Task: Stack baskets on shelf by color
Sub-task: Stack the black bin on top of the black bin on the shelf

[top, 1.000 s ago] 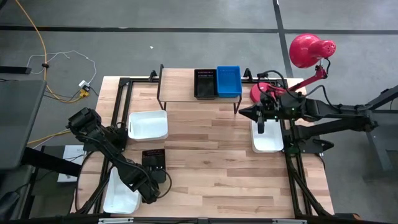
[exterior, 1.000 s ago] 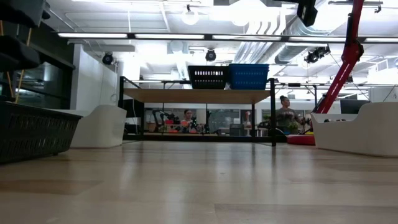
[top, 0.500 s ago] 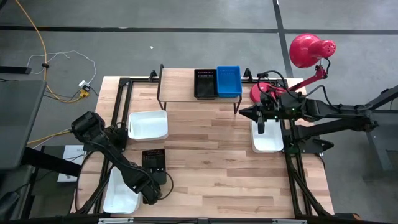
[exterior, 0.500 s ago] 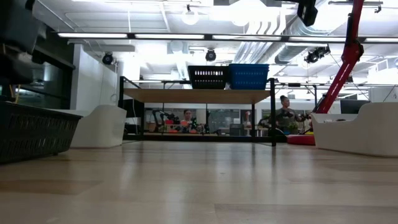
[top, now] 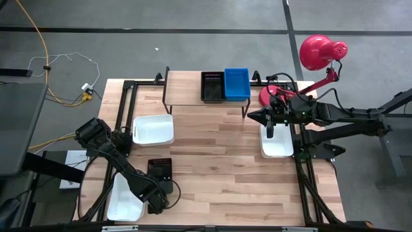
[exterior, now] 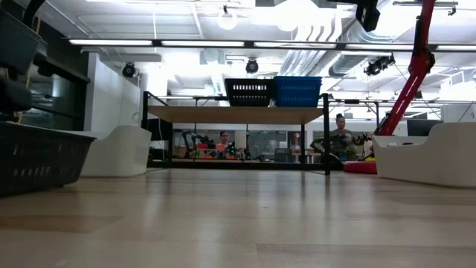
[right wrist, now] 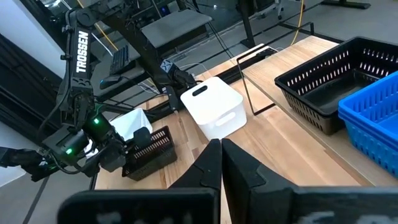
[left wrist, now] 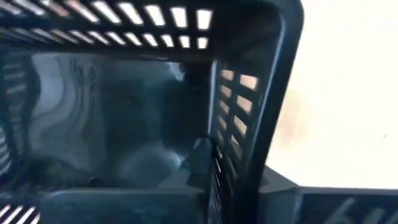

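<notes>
A black slotted basket (top: 159, 171) sits on the table near the front left, with my left gripper (top: 156, 195) shut on its near end. On the shelf (top: 183, 90) at the far edge stand another black basket (top: 212, 86) and a blue basket (top: 236, 84) side by side. White baskets rest on the table at the left (top: 153, 129), the near left corner (top: 125, 200) and the right (top: 277, 145). My right gripper (top: 270, 132) hovers shut above the right white basket. My left gripper holds the black basket by a slotted wall (left wrist: 235, 134) close to a corner at its near end. One finger (left wrist: 200, 155) is inside the basket and the other outside. The fingers come from the near side, pointing almost straight down. The basket's bottom rests on the table.
A red lamp (top: 318, 51) stands at the far right corner behind the right arm. The shelf's left part (top: 180, 84) is bare wood. Open tabletop (top: 219, 161) lies between the two arms. People sit in the room beyond the shelf (exterior: 342, 134).
My left arm's elbow has swung a little toward the table's right, and the gripper has settled onto the black basket's near end and shut on its wall. The basket has slid slightly toward the near edge.
</notes>
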`<act>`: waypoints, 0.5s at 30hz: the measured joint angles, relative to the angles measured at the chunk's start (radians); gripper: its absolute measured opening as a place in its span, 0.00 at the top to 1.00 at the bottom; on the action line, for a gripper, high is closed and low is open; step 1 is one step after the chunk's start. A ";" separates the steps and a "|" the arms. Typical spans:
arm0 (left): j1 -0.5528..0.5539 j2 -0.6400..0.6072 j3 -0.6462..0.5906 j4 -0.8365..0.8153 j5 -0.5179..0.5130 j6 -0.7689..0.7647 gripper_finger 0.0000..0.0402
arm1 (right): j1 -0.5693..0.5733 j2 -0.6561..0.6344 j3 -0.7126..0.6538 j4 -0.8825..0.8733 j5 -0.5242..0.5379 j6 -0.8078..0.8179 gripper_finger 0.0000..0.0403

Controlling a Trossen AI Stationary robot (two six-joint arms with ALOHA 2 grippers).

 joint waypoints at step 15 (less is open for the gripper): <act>0.001 0.004 0.048 -0.081 -0.010 0.111 1.00 | 0.000 0.000 0.000 0.000 0.000 0.010 1.00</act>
